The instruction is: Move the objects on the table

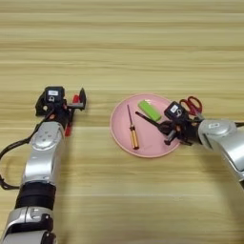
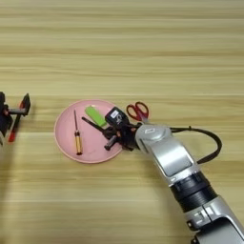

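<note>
Reaching over the pink plate's right rim, right gripper clamps the black pointed tool, apparently picking it up from beside the orange-handled screwdriver and green block, while left gripper waits open near the counter's left edge.

Left arm: extended forward at the left; wrist straight
Left pincer: 2 black fingers spread apart
Right arm: reaching in from the right; forearm angled leftward
Right pincer: low; finger state unclear
</note>
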Available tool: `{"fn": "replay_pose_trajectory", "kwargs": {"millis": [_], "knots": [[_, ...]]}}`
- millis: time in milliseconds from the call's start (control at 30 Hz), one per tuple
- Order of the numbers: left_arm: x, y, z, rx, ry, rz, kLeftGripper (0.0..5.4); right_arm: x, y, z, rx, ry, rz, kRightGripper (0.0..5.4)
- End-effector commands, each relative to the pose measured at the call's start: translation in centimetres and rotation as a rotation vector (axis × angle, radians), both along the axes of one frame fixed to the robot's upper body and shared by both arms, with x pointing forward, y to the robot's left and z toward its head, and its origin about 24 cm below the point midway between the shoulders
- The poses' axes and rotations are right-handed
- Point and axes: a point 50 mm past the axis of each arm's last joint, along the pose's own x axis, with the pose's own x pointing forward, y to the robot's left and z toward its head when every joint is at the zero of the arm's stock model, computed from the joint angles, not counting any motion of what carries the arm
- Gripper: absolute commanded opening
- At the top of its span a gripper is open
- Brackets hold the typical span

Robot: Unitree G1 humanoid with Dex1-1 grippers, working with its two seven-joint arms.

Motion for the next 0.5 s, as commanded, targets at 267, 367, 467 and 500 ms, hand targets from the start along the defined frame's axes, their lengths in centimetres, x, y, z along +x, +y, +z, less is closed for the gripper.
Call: {"fn": "replay_pose_trajectory", "kwargs": {"millis": [267, 367, 467, 500], "knots": [[0.1, 0.0, 0.0, 0.000, 0.002, 0.000, 5.40, -0.4, -0.3, 2.1, 0.091, -0.017, -0.028, 0.29], [0.1, 0.0, 0.0, 0.001, 0.002, 0.000, 5.40, -0.4, -0.2, 2.8, 0.116, -0.031, -0.032, 0.29], [0.1, 0.0, 0.0, 0.001, 0.002, 0.001, 5.40, -0.3, -0.3, 3.4, 0.135, -0.046, -0.038, 0.29], [0.1, 0.0, 0.0, 0.001, 0.002, 0.001, 5.40, -0.3, -0.5, 3.6, 0.143, -0.053, -0.048, 0.29]]}}
